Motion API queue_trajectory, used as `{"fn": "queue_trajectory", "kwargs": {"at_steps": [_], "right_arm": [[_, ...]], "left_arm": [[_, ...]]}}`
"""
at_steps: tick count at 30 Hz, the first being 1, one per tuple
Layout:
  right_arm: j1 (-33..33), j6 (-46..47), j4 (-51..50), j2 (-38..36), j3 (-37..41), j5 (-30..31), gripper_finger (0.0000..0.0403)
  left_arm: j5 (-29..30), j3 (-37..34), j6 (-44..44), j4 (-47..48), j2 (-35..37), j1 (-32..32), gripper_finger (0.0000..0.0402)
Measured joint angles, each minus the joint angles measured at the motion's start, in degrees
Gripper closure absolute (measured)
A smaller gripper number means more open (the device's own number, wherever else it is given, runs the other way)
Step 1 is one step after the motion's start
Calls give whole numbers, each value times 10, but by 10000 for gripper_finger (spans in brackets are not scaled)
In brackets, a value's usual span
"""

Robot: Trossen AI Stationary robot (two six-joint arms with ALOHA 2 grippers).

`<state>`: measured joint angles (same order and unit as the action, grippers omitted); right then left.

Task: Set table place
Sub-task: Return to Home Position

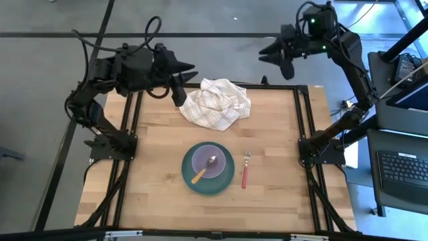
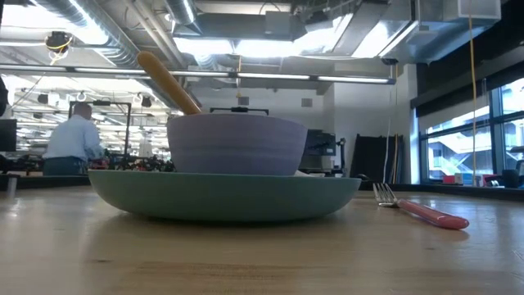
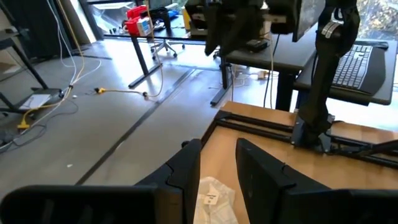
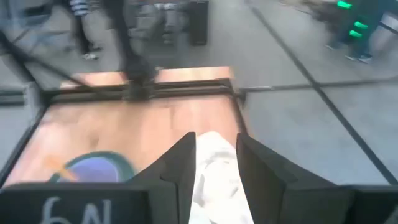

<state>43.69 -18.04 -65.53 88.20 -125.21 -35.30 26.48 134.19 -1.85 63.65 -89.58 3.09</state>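
Note:
The teal plate [image 1: 226, 181] lies on the table's middle near part, and the lilac bowl [image 1: 217, 157] stands on it. The yellow-orange-handled spoon [image 1: 199, 175] leans in the bowl, with its handle over the rim [image 2: 168, 82]. The red-handled fork [image 1: 245, 171] lies flat just right of the plate, and shows in the low view too [image 2: 422, 211]. My left gripper [image 1: 186, 80] is open and empty, raised at the far left beside the white checked cloth [image 1: 215, 102]. My right gripper [image 1: 273, 57] is open and empty, raised beyond the table's far edge.
The crumpled white checked cloth lies at the table's far middle and shows between the fingers in both wrist views [image 3: 214, 199] [image 4: 214, 180]. The table's black frame [image 1: 301, 120] edges the wooden top. Desks and a keyboard [image 1: 404, 167] stand to the right. A person [image 2: 74, 143] stands far behind.

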Motion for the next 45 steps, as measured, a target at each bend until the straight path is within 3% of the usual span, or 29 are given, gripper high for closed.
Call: {"fn": "queue_trajectory", "kwargs": {"at_steps": [3, 5, 10, 16, 25, 32, 35, 38, 45], "right_arm": [[-8, 37, 24, -5, 0, -44, 286], [-20, 96, 47, -10, 0, -31, 286], [-69, 180, 40, -23, 0, 217, 286], [-165, 219, 14, -35, 0, 251, 286], [-314, 251, 32, -96, 0, 473, 286], [-398, 245, 20, -86, 0, 628, 286], [-418, 247, 18, -89, 0, 672, 286], [-437, 253, 19, -89, -1, 674, 286], [-463, 252, 18, -89, 0, 673, 286]], "left_arm": [[0, 0, 1, 1, 0, 0, 305], [0, 0, 0, 1, 0, 0, 305], [36, 0, -6, -3, 7, 5, 305], [60, 0, -21, 2, 24, 5, 305], [59, 0, -68, -9, 67, -29, 305], [56, -1, -46, -38, 89, -80, 305], [31, 0, -27, -34, 101, -105, 305], [-13, 0, -18, -34, 110, -129, 305], [-150, -1, 94, -45, 123, -161, 305]]}}
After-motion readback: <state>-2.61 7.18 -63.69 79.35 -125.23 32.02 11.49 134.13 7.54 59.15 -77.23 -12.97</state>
